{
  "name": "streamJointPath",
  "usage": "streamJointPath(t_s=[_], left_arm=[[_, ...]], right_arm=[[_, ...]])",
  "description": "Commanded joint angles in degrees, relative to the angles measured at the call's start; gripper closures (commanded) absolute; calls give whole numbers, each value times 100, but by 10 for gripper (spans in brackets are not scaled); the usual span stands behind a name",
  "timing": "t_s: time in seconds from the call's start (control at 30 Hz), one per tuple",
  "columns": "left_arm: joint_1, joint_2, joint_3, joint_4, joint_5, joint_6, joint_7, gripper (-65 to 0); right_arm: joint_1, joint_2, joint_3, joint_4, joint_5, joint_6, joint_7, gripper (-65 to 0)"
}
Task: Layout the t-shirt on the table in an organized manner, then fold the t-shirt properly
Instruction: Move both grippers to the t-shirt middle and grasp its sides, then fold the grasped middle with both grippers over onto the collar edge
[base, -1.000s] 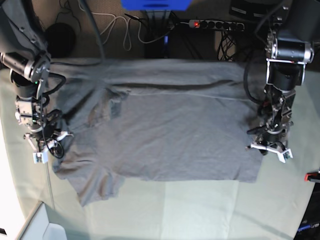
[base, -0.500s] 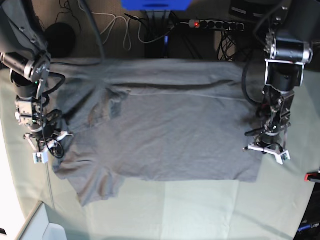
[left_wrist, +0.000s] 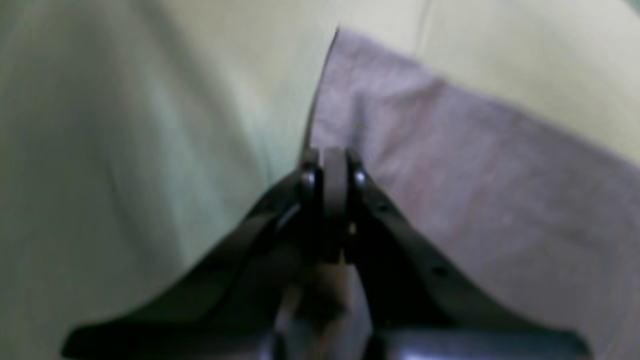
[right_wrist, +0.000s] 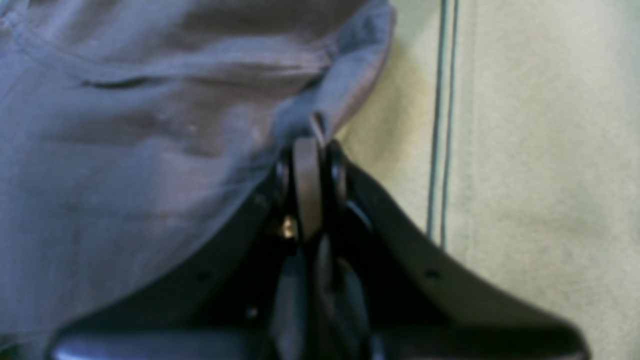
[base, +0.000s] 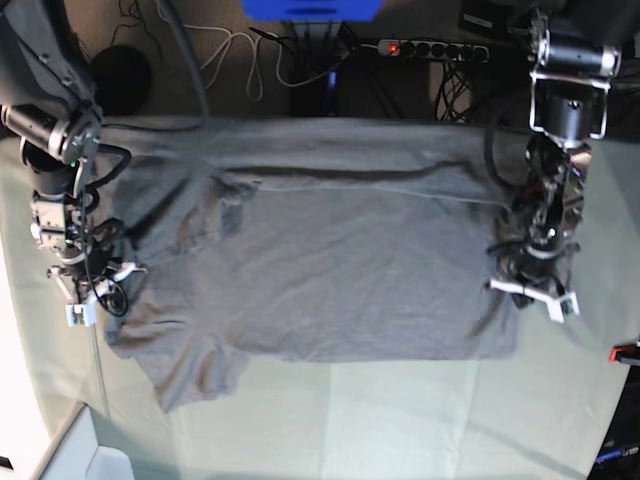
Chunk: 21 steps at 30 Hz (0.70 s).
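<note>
Left claw (base: 531, 296) now clamps (tightly) t-shirt (base: 330, 250).

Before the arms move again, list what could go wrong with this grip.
1. The left hand pinches only the t-shirt at its very edge, so the fabric may slip out.
2. The right hand grips a bunched fold, so pulling may keep that wrinkle.
3. The near sleeve lies crumpled and could fold in unevenly.

Both arms are showing dark grey and black cylindrical segments with silver bands and loose black cables. Each black two-fingered left pincer (base: 532, 297) and right pincer (base: 88, 300) is carrying white brackets, small screws dotting curved fingers.
</note>
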Motion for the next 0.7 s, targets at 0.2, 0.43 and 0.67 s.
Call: streamJointPath(t_s=[0.2,0.43,0.67], left_arm=[[157,-63,-503,311,34,-45,-100,0],[429,-72,-521,786,-10,-18,-100,0],[825,-72,-538,1533,-10,-18,-100,0]], right_arm=[[-66,57,387,21,52,27,135,0],[-84,66,1521,29,61,853,144,0],[-277,66,2646,416,61,1350,153,0]])
